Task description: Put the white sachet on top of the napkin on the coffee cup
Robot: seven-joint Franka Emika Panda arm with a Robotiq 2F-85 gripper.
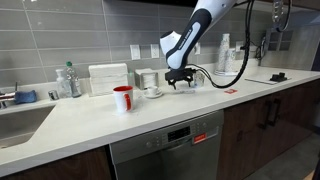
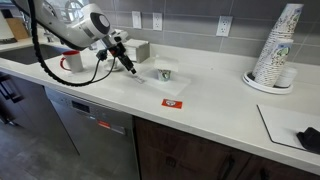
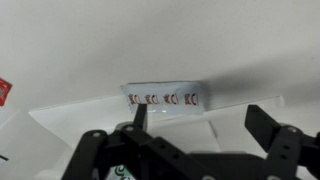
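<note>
In the wrist view the white sachet [image 3: 165, 97], a flat packet with small red marks, lies at the far edge of a white napkin [image 3: 80, 122]. My gripper [image 3: 200, 125] is open and empty just above them, one finger tip over the sachet's near edge. In both exterior views the gripper [image 1: 180, 78] [image 2: 125, 62] hangs low over the counter. The pale coffee cup [image 1: 152, 90] stands just beside it, next to the red mug [image 1: 123, 98]. I cannot tell whether the napkin rests on the cup.
A white napkin box [image 1: 108, 78] stands by the wall. A red sachet [image 1: 231, 90] [image 2: 173, 102] lies on the counter, with a small whitish item [image 2: 165, 74] near it. A stack of paper cups [image 2: 275, 50] stands on a plate. A sink [image 1: 20, 120] is at the end.
</note>
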